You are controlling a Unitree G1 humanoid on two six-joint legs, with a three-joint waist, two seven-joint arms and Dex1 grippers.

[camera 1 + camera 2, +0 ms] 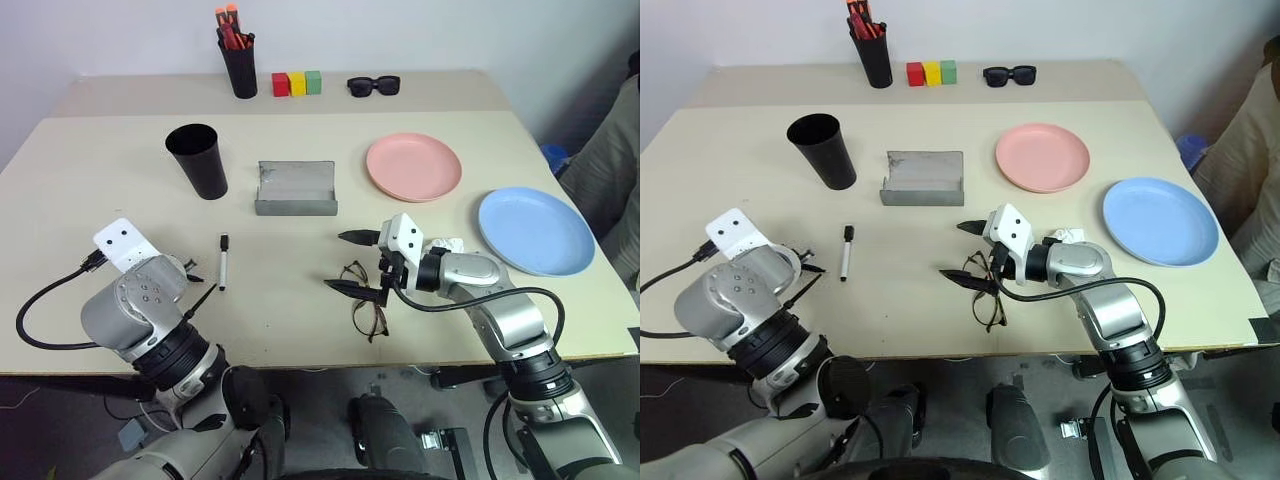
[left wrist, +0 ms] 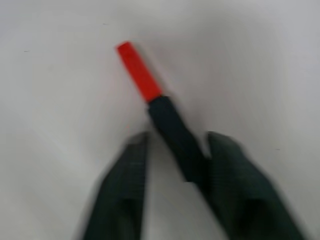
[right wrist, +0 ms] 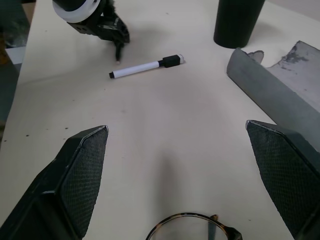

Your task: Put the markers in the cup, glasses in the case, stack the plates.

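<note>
So far nothing is put away. The left gripper [image 2: 172, 165] is closing on the thin black marker with a red end [image 2: 150, 100] low over the table [image 1: 80, 200]. The tall black cup [image 1: 198, 158] is empty. The right gripper [image 1: 352, 262] is spread wide above the round dark-rimmed glasses [image 1: 366, 308]. The pink plate [image 1: 413, 166] and blue plate [image 1: 535, 230] lie apart.

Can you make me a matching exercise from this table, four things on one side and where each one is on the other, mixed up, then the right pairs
Things:
1. white marker
2. glasses
3. case
4. sunglasses

Places:
A. at the far edge, beside the coloured blocks
B. lying open between the cup and the pink plate
C. on the table in front of the cup
D. just below the open right gripper

Pairs: 1-C, 2-D, 3-B, 4-A
</note>
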